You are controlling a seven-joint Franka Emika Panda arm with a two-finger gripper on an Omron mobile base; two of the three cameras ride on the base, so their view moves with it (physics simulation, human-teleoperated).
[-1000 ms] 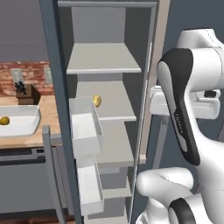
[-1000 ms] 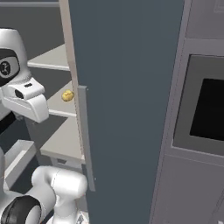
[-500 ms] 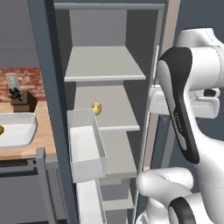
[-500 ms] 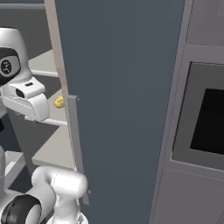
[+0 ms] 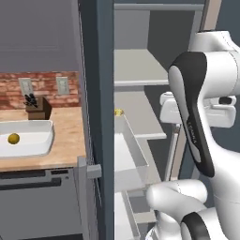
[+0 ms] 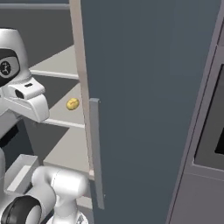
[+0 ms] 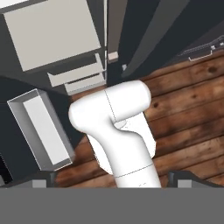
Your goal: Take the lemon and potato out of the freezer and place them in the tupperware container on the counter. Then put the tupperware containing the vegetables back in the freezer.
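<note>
I have the gripper (image 7: 111,183) folded back and aimed down at the wood floor, its two tips wide apart at the bottom corners of the hand view with nothing between them. Nearest in the left base view, a white door bin (image 5: 129,154) fills the lower middle. Past it, on the freezer (image 6: 144,87) shelf, sits the potato (image 6: 72,103), mid-left in the right base view and just peeking over the bin rim in the left one. Farthest, at left of the left base view, the tupperware (image 5: 28,139) rests on the counter (image 5: 61,136) with the lemon (image 5: 13,138) already inside.

So my step, as I judge it, is fetching the potato. I'd unfold the arm first, clear the bin and door edge, come in level over the shelf, and close on the potato's middle so it can't roll off toward the back.

I can read no writing or brand anywhere except FRANKA on my arm.
</note>
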